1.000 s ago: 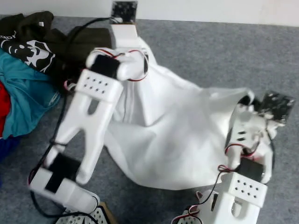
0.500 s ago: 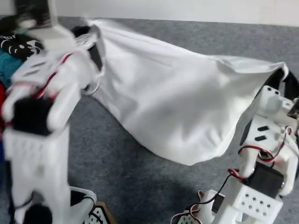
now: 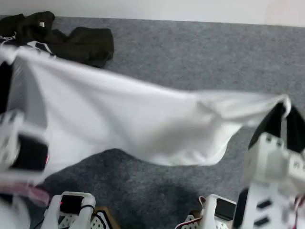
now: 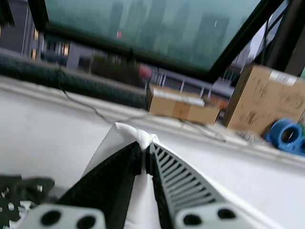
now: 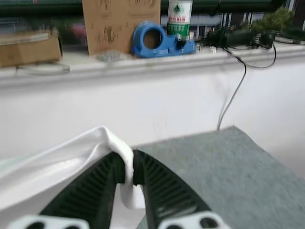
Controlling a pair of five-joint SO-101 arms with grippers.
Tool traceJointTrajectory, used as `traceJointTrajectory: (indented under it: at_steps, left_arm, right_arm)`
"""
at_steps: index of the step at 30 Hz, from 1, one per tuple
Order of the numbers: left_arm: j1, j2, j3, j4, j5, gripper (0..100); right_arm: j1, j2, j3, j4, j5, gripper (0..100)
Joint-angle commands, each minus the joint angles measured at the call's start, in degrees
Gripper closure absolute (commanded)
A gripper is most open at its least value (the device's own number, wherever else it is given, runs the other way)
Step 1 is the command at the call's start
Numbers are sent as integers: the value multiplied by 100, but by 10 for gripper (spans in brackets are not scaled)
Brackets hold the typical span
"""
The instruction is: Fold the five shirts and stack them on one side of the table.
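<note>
A white shirt (image 3: 119, 119) hangs stretched in the air across the table, held up between both arms. My left gripper (image 4: 144, 149) is shut on one pinched corner of the white shirt (image 4: 138, 136), at the left in the high view (image 3: 7, 62). My right gripper (image 5: 127, 160) is shut on another edge of the white shirt (image 5: 71, 157), at the right in the high view (image 3: 284, 107). A dark printed shirt (image 3: 24, 33) lies bunched at the table's far left corner.
The grey table surface (image 3: 200, 52) lies bare beyond the hanging cloth. The arm bases (image 3: 76, 210) stand at the near edge. Cardboard boxes (image 4: 257, 98) and a blue tape holder (image 5: 152, 40) sit on a ledge behind the table.
Both arms have lifted and drawn apart, raising the white shirt off the table and spreading it wide. The left arm swung far to the left; the shirt now hides the coloured shirts.
</note>
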Motion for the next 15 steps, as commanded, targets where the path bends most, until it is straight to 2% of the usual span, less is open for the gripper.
traceJointTrajectory:
  at_steps: [1,5,9,15]
  left_arm:
    - [-101,-382,-224,-18,-44,993]
    - [-101,-927,-233,-97,-44,993]
    - [-101,-1349,-224,-519,-44,993]
    - [-101,-1560,-215,-897,-44,993]
  right_arm:
    - [-48,13,-1209,927,176,993]
    - [-66,13,-2316,980,167,993]
    - [-497,66,-3240,954,167,993]
    - [-602,66,-3530,374,167,993]
